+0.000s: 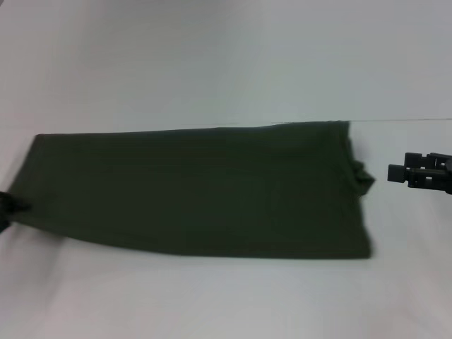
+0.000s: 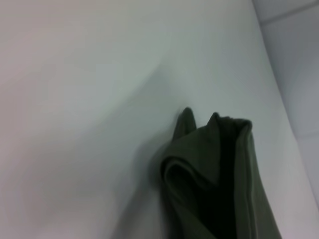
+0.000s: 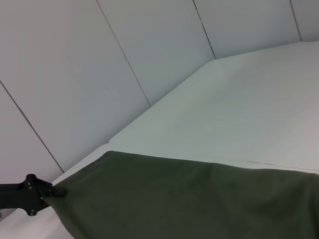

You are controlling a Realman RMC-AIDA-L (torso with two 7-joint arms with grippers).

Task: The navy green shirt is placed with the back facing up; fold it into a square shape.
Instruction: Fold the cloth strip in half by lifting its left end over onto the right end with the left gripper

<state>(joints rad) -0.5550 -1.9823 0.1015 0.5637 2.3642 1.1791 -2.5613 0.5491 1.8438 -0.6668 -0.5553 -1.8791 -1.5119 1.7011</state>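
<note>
Navy green shirt (image 1: 198,191) lay folded into long band across white table (image 1: 212,63), running left to right. Left gripper (image 1: 8,205) pinched shut on shirt's left end. Right gripper (image 1: 393,171) hovered just right of shirt, apart from fabric; finger state could not be told.

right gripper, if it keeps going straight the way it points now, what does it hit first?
Likely the navy green shirt: the right gripper points toward the robot's left, at the bunched fabric on the shirt's near end. Height above the table is unclear, so it might pass over.
</note>
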